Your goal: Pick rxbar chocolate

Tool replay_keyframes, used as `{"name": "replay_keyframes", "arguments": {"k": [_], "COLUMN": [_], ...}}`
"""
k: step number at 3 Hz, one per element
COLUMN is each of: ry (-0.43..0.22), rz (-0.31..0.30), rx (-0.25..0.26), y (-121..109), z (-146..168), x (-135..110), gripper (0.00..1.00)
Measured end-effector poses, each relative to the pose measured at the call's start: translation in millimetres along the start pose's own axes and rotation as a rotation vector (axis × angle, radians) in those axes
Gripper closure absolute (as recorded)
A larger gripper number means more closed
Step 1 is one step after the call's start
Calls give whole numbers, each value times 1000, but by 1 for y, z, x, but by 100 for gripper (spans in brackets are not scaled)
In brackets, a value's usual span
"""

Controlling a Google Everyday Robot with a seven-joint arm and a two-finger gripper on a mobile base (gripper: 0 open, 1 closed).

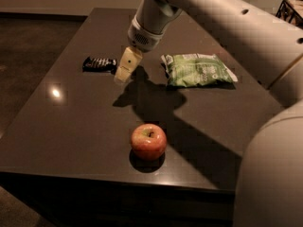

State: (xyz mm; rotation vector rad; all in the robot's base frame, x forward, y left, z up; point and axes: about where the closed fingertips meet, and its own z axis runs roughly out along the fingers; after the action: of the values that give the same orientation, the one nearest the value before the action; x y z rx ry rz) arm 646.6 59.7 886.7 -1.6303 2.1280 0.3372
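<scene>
The rxbar chocolate point(99, 64) is a small flat black bar with pale lettering. It lies on the dark table point(71, 122) at the left. My gripper point(125, 70) hangs from the arm just to the right of the bar, above the table and apart from it. Nothing is seen held in it.
A green crinkly chip bag point(197, 70) lies to the right of the gripper. A red apple point(148, 142) sits near the table's front edge. The arm point(227, 27) crosses the upper right. The table's front edge point(118, 176) drops to dark drawers.
</scene>
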Motion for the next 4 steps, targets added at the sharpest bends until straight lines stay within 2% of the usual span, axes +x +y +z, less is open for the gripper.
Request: {"name": "replay_keyframes", "arguments": {"k": [1, 2, 3, 4], "ry": [10, 39, 70, 100], "rz": [-4, -17, -32, -52], "rx": [21, 8, -23, -32], "y": [-17, -31, -37, -41], "z": [24, 47, 65, 77], "x": [-16, -32, -44, -51], "gripper": [0, 0, 0, 0]}}
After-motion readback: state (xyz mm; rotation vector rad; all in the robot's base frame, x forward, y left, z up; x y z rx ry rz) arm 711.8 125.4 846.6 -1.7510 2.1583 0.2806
